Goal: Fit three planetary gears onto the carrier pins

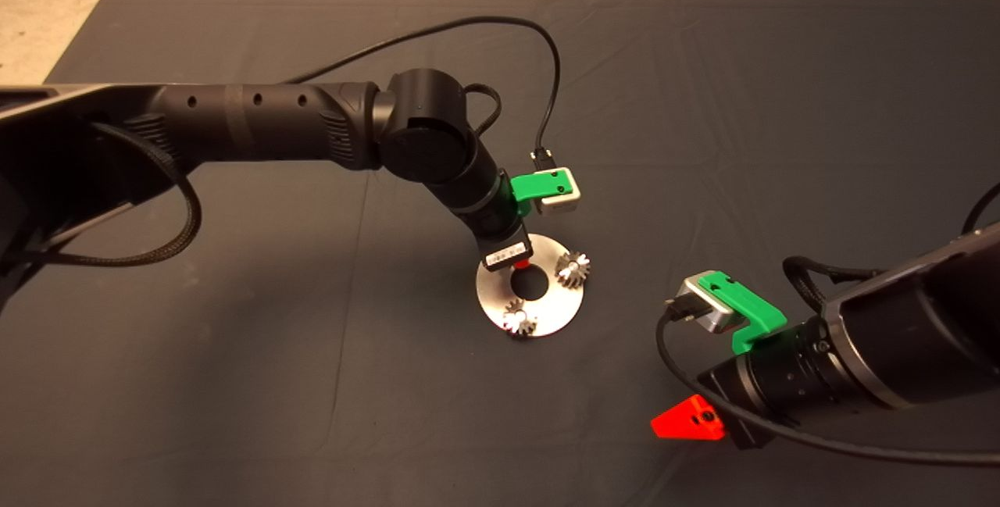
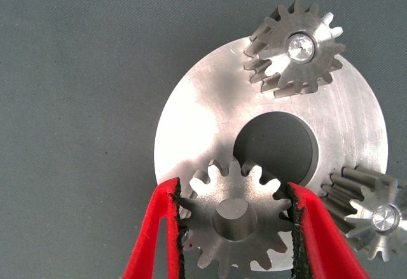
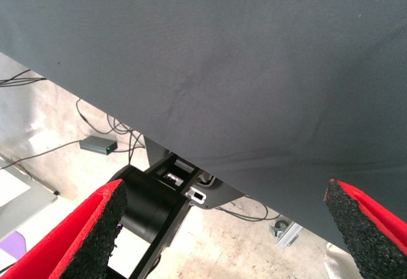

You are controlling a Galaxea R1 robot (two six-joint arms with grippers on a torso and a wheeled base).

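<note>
We see the left gripper (image 2: 235,228) fingers pinching a third gear (image 2: 234,220) over the disc (image 2: 197,120) mid-mat (image 1: 234,382); two gears (image 2: 294,49) sit pinned. Right gripper (image 3: 222,228) fingers spread wide, near the mat's front edge. White label illegible.

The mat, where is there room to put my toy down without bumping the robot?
The dark mat is bare on its far side, beyond the left arm, and along the near edge below the disc. It is crowded at the disc, where the left gripper holds a gear, and around the right gripper.
</note>
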